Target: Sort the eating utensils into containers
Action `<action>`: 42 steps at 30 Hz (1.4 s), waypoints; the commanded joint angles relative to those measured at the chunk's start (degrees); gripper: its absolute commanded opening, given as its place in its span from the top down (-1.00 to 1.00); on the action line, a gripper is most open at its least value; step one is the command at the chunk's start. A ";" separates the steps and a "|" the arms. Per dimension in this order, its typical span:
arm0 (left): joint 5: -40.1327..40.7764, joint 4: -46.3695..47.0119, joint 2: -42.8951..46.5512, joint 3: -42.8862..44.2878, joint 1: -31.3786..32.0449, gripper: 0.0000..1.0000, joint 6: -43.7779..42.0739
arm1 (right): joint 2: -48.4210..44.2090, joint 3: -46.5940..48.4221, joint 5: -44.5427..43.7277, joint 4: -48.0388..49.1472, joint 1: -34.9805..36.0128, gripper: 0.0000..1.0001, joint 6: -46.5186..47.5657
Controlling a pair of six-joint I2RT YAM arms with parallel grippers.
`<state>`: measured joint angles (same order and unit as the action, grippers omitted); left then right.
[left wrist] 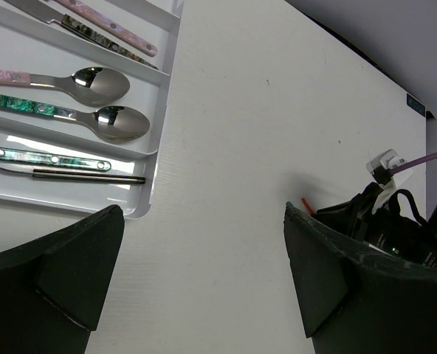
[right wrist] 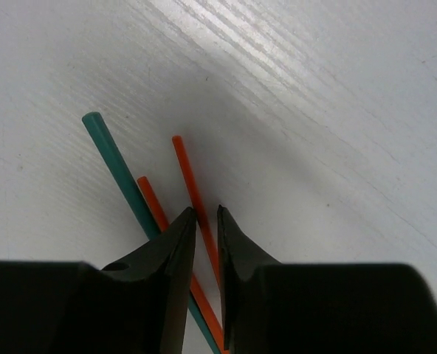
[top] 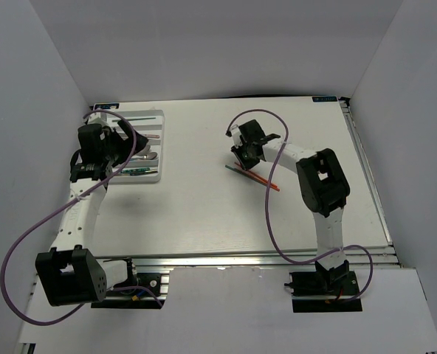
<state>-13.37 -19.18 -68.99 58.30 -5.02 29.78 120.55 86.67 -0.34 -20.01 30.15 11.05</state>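
The right end effector [right wrist: 207, 215] sat nearly shut astride a red chopstick [right wrist: 184, 166] right of centre on the table [top: 204, 214], grip uncertain, so the pick-up step next probably called for clamping, then lifting toward the upper-left tray [top: 158, 122].

White tray [left wrist: 156, 147], white table [left wrist: 277, 110]. The pink spoon [left wrist: 26, 76] showed a pale marbled handle and a silver bowl. The green spoon [left wrist: 26, 105] ran mottled green, silver bowl too. The knife [left wrist: 49, 158] carried the same green marbling, and the black chopstick [left wrist: 89, 176] was plain. And there was the teal chopstick [right wrist: 115, 166], solid colour, with the orange-red chopsticks [right wrist: 190, 181] bright against white. The cable [top: 26, 243] was purple.
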 commanded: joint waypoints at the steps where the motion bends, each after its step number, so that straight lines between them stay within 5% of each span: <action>1: -0.35 0.64 1.23 -1.00 0.53 -0.96 -0.95 | 2.05 1.66 -0.19 -1.87 -0.80 0.54 0.82; 13: -0.61 -0.33 1.76 -1.53 0.89 -0.96 -0.95 | 4.16 -0.45 3.24 -8.90 -4.84 0.64 1.08; 16: -0.78 -0.33 2.02 -1.88 0.97 -0.96 -0.69 | 4.60 -0.45 1.84 -10.31 -4.84 0.74 1.08; 18: -0.96 -0.16 2.19 -2.05 0.97 -0.96 -0.25 | 5.04 -0.02 1.22 -11.80 -4.84 1.00 1.08; 25: -2.19 2.30 2.90 -3.98 2.20 -0.96 2.12 | 2.15 1.22 -4.92 -10.76 -4.75 1.00 -0.67; 33: 2.20 10.55 1.14 -7.94 15.37 -0.96 6.68 | -7.87 -0.36 -7.22 -3.99 -6.77 1.00 -8.75; 42: -6.03 32.69 -4.47 -12.77 29.97 -0.95 9.68 | -22.01 -9.85 3.31 7.43 -12.57 1.00 -23.16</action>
<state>-14.74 2.55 -72.40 46.06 21.47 38.52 103.42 78.76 -2.02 -19.25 18.24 -5.19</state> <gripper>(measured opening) 0.976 0.008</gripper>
